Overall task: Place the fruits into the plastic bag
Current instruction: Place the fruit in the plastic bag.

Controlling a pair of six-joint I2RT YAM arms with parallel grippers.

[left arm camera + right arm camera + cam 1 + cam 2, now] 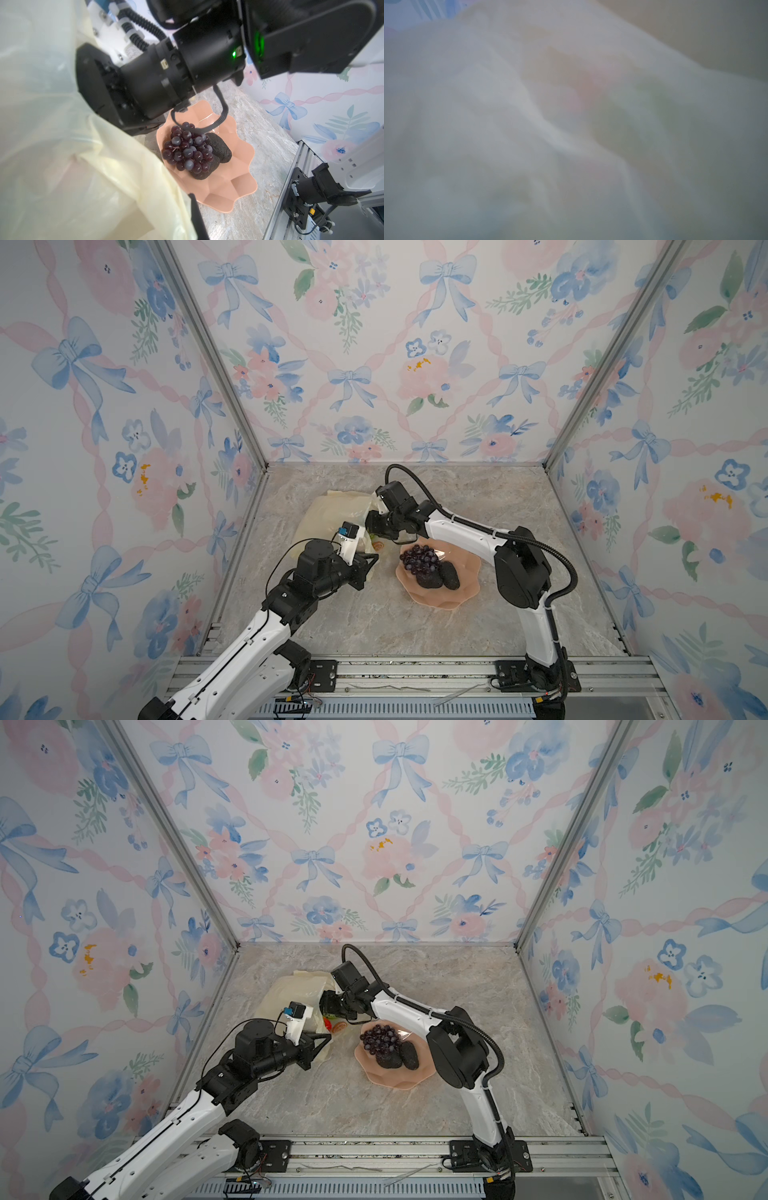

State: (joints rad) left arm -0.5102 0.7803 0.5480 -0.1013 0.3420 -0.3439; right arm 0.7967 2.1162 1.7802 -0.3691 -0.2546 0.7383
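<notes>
The plastic bag [328, 514], lying toward the table's [519, 497] rear left, is held open at its near edge by the left gripper [371, 560], clamped tight on the film. The right gripper [375, 526] is sunk in the bag's mouth; its fingers are hidden by plastic, so their spread cannot be told. Inside, red and green shapes [328, 1022] are glimpsed. A drop-off appears to be in hand. The grape bunch [419, 558] and two avocados [451, 576] are left on the pink dish [440, 600] near the table's centre. A withdrawal clear of the film, then a reach to the dish, is called for next.
</notes>
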